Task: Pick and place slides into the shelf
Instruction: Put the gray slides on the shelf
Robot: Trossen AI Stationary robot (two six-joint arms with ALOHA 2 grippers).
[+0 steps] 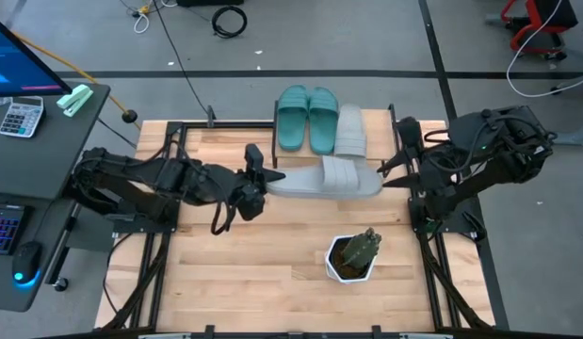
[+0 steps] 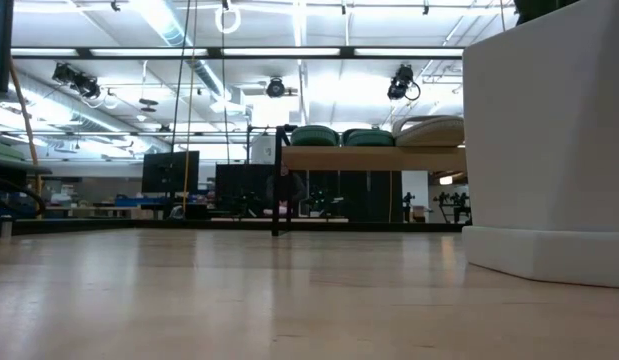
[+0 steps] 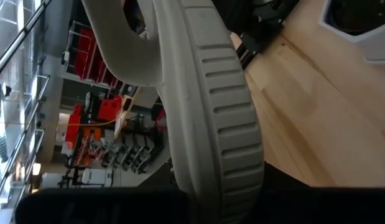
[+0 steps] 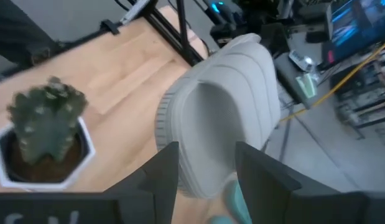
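Observation:
My left gripper (image 1: 266,179) is shut on one end of a light grey slide (image 1: 324,178), which lies crosswise over the table's middle, in front of the shelf (image 2: 369,158). My right gripper (image 1: 385,169) is open at the slide's other end (image 4: 211,112), with a finger on either side of that end; whether they touch it I cannot tell. On the shelf's plank top rest two teal slides (image 1: 293,118) (image 1: 323,118) and a second grey slide (image 1: 350,130), side by side. The held slide does not show in the low view. My left gripper holds the grey slide by its end nearest the table's left, at the ribbed sole edge (image 3: 236,180), coming level from the left along the slide's length. A black finger of that gripper shows over the slide's left end. The slide sticks out toward the table's right.
A white pot with a green cactus (image 1: 352,256) stands on the table near its near-right part and fills the right of the low view as a white pot wall (image 2: 549,150). Bare wooden tabletop (image 1: 244,273) lies to the pot's left. A desk with a calculator (image 1: 23,118) is beyond the left edge.

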